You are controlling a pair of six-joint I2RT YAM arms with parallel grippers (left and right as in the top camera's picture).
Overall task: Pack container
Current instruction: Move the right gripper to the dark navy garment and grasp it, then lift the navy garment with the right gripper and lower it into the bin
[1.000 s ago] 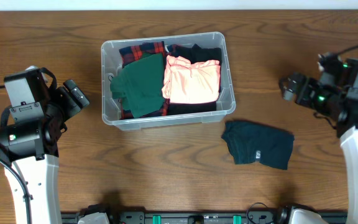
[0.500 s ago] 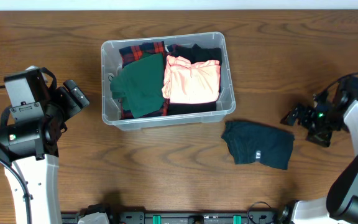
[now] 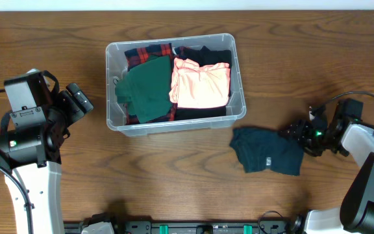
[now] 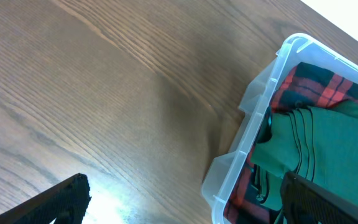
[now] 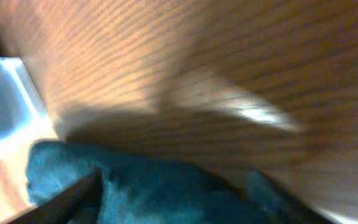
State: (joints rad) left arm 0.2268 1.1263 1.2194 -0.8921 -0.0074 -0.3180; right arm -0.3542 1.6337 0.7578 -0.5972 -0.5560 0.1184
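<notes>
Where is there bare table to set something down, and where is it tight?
Bare wood: the wide patch on the robot's side of the container, left of the dark teal garment; the strip between container and left gripper; the far corner behind the right gripper. Tight: the container, full of folded clothes, and the gap between it and the garment.

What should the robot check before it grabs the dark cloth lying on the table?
1. Dark cloth lies on the table, outside the container: ok.
2. Right gripper is at the cloth's right edge: ok.
3. Right gripper's fingers apart: blurred in the wrist view, but they look apart: ok.
4. Left gripper is off to the side of the container, out of the way: ok.
5. Room left in the container above the green cloth and pink cloth: cannot tell.
</notes>
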